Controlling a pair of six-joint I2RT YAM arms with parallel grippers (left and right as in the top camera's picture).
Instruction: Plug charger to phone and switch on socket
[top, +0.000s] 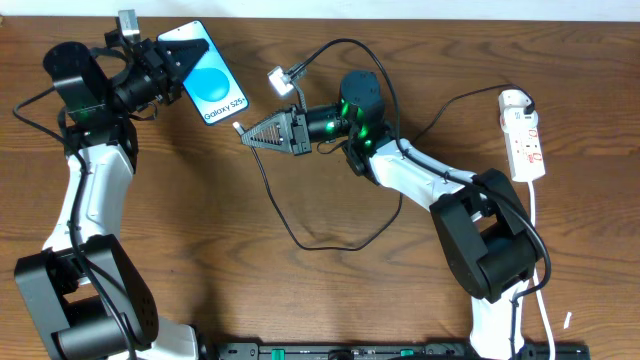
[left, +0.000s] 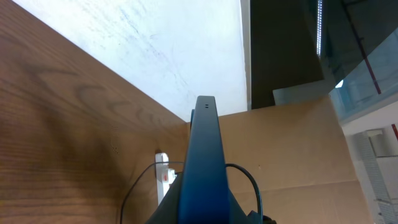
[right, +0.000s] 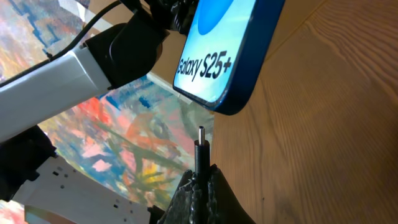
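A wood-grain tabletop (top: 200, 230) is filling nearly the whole overhead view, with a pale wall strip (top: 420, 6) running along its far edge. A small white sliver (top: 567, 320) is lying on the wood near the right border. In the left wrist view, a brown cardboard sheet (left: 298, 143) is standing beyond the wood, beside a white surface (left: 155, 50) and a dark panel (left: 280, 50). A multicoloured painted surface (right: 143, 143) is showing in the right wrist view.

Phone (top: 210, 85) screen light blue, darker blue circle; charger (right: 200, 152) black; socket (top: 525, 135) at 3 o'clock white, red marks; table (top: 300, 300) brown woodgrain.
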